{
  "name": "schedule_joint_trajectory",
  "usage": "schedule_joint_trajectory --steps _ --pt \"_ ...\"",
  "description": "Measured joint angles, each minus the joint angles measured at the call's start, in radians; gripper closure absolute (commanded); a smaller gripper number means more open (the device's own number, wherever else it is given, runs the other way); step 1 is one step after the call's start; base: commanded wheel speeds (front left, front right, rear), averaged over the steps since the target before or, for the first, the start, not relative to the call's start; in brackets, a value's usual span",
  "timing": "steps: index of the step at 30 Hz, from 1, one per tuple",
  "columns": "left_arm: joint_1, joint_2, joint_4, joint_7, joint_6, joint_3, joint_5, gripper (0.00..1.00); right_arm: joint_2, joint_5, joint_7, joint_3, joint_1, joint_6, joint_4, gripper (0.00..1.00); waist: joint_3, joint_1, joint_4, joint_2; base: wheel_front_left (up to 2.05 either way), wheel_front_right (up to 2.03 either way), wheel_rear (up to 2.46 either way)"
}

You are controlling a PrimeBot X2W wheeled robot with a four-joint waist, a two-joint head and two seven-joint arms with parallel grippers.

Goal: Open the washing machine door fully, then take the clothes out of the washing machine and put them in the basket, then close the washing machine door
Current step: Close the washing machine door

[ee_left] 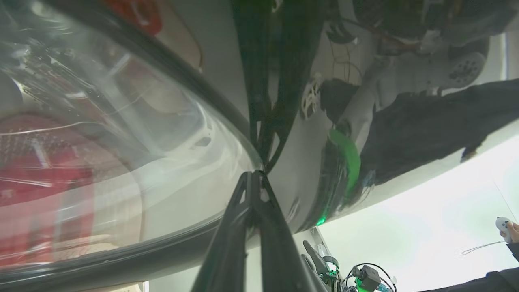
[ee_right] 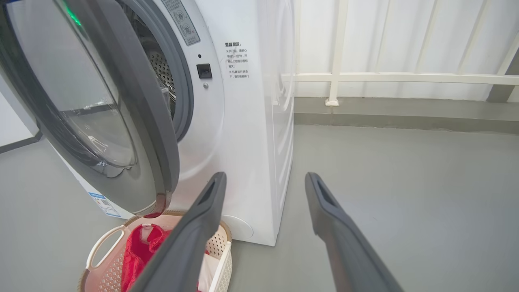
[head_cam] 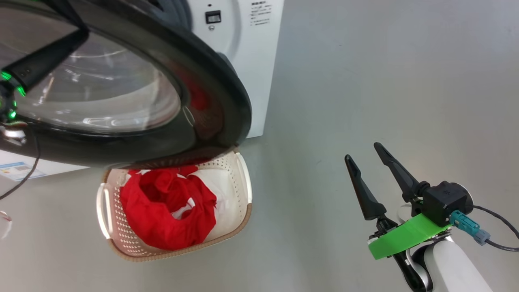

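Left gripper (ee_left: 255, 176): clenched, its two dark fingers pressed together with nothing between them.
Left gripper contact: the tips meet their own reflection on the washing machine door (head_cam: 219, 93), on the glossy black rim just beside the bulging glass.
Washing machine door: straight ahead of the left gripper, standing ajar and swung out from the machine's front, with its lower edge above the basket (head_cam: 233, 174).
Right gripper (head_cam: 363, 152): released, fingers spread wide and empty, held above the grey floor (head_cam: 365, 81).
Washing machine (ee_right: 251, 134): ahead of the right gripper and off to the left of its fingers. The grey gasket (ee_right: 184, 81) and the perforated drum (ee_right: 162, 69) show in the gap behind the door.
Basket: low and left of the right gripper, on the floor just in front of the machine. In the right wrist view the left-hand finger covers part of it.
Clothes (head_cam: 162, 211): red with white parts, heaped inside the basket, apart from both grippers.
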Motion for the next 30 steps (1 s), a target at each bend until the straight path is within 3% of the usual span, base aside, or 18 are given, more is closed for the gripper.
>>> schedule_joint_trajectory --steps 10,21,22,23,25,26,27,30 --pt "-0.037 0.024 0.049 -0.079 0.0 -0.03 0.009 1.0 0.004 0.0 0.0 -0.012 0.0 0.0 -0.002 0.0 0.008 0.0 -0.031 0.0 0.0 0.0 0.0" --pt "0.037 0.049 -0.005 -0.127 0.0 -0.068 -0.02 0.99 0.002 -0.001 0.0 -0.015 0.0 0.0 -0.001 0.0 -0.014 0.0 0.001 0.0 0.0 0.0 0.0" --pt "0.06 0.052 -0.016 -0.133 0.0 -0.07 -0.023 0.86 0.001 -0.001 0.0 -0.015 0.0 0.0 -0.001 0.0 -0.017 0.0 0.006 0.0 0.0 0.0 0.0" --pt "0.082 0.054 -0.028 -0.141 0.0 -0.076 -0.026 0.67 -0.001 -0.001 0.0 -0.015 0.001 0.0 0.0 0.0 -0.021 0.0 0.011 0.0 0.0 0.0 0.0" --pt "0.126 0.056 -0.047 -0.159 0.0 -0.085 -0.033 0.42 -0.005 -0.001 0.0 -0.015 0.002 0.0 0.001 0.0 -0.03 0.0 0.021 0.0 0.0 0.0 0.0" --pt "0.146 0.056 -0.059 -0.166 0.0 -0.09 -0.038 0.18 -0.007 -0.001 0.0 -0.015 0.004 0.0 0.002 0.0 -0.034 0.0 0.027 0.0 0.0 0.0 0.0" --pt "0.167 0.056 -0.068 -0.177 0.0 -0.093 -0.039 0.04 -0.01 -0.001 0.0 -0.015 0.004 0.0 0.003 0.0 -0.039 0.0 0.033 0.0 0.0 0.0 0.0" --pt "0.223 0.057 -0.091 -0.21 0.0 -0.097 -0.048 0.0 -0.02 -0.001 0.0 -0.012 0.006 0.0 0.005 0.0 -0.055 -0.0001 0.051 0.0 0.0 0.0 0.0"
